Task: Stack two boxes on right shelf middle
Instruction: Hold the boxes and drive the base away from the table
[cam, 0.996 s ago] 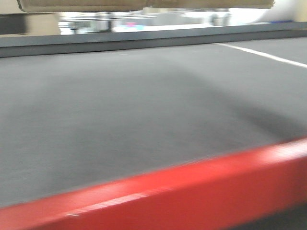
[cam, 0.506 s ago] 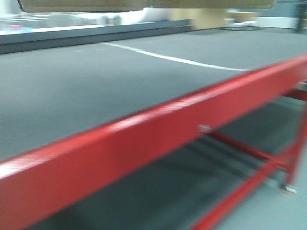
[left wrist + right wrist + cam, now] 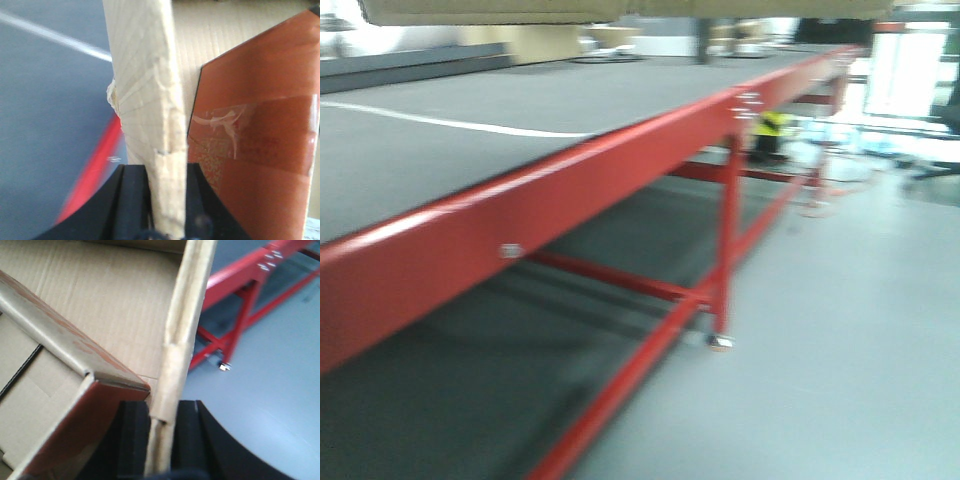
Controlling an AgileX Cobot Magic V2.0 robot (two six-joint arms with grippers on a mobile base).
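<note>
The box [image 3: 620, 10] is sitting high in front, the table [image 3: 470, 160] is stretching behind it on the left, and floor [image 3: 840, 340] is lying to the table's right.

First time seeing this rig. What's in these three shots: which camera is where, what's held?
It is a two-armed robot on a wheeled base. The front-facing camera looks ahead: a red-framed table with a grey top, a white line and, farther off, some boxes on it, grey floor beside, and the underside of a cardboard carton along the top edge. The other two cameras sit on the wrists. The left gripper is shut on one wall of the carton; the right gripper is shut on another wall, the carton's open inside beside it. Both arms appear to carry one carton. No shelf shows.
</note>
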